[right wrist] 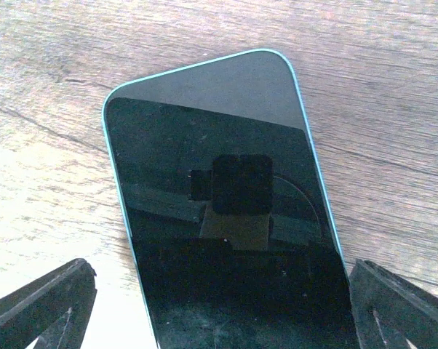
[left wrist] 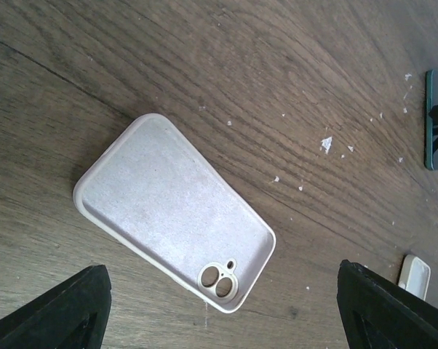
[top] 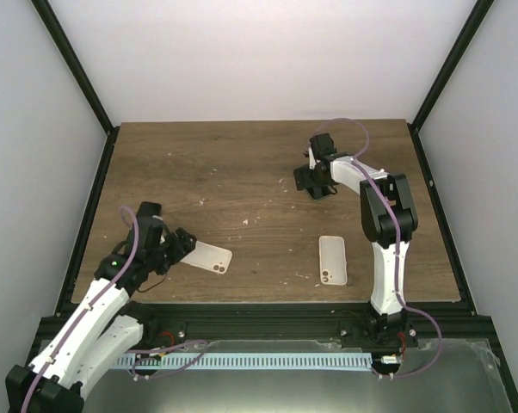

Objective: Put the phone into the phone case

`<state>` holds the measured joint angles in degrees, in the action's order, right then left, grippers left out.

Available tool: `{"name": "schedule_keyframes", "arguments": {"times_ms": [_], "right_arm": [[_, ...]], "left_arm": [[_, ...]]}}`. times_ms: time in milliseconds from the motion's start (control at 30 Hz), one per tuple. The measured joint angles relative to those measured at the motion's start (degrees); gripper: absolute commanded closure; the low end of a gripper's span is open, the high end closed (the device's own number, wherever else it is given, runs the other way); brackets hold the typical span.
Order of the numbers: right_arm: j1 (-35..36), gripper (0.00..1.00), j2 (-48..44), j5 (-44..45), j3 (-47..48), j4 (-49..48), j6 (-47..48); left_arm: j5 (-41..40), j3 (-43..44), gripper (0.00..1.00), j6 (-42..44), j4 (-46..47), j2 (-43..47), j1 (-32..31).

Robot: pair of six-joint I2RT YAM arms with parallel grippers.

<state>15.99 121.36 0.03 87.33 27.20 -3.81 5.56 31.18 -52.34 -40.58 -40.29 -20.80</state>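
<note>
Right wrist view is showing you the phone point(right wrist: 226, 189) lying flat on the table point(right wrist: 393, 87), screen up, directly under the right gripper point(right wrist: 219, 273). Its long axis is running straight away from the wrist, so the two fingers point(right wrist: 44, 305) are standing one at each long edge, across the narrow width. The jaws are standing wide and are not holding anything. The finger at the right of this view is sitting just beside the phone's edge, and I cannot tell if it is touching.

Your left gripper point(left wrist: 223, 269) is hovering over a cream phone case point(left wrist: 168, 211), which is lying open side up. These jaws are also standing wide and are gripping nothing. The case is lying diagonally to the fingers, with its camera hole at the end nearer to them.

From above, you are seeing the phone at the far right of the table and this case at the near left, well apart. A second cream case point(top: 332, 260) is lying near the right arm's base. The right arm is clearly the nearer one to the phone. I am judging that the coming move is depending on this straddle. You are only needing to close across the width, then to carry the phone toward the near side, where both cases are lying.
</note>
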Motion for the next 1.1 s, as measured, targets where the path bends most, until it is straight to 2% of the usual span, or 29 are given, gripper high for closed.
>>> {"name": "schedule_keyframes", "arguments": {"times_ms": [300, 933, 1100], "right_arm": [[0.0, 0.14, 0.0, -2.4, 0.2, 1.3, 0.1], [1.4, 0.18, 3.3, 3.1, 3.9, 2.5, -0.5], [1.8, 0.26, 3.3, 3.8, 3.9, 2.5, 0.1]], "left_arm": [[-0.1, -0.6, 0.15, -0.5, -0.2, 0.5, 0.0], [0.6, -4.3, 0.20, -1.8, 1.6, -2.9, 0.0], [0.5, -5.1, 0.24, -1.8, 2.6, -4.4, 0.0]]}}
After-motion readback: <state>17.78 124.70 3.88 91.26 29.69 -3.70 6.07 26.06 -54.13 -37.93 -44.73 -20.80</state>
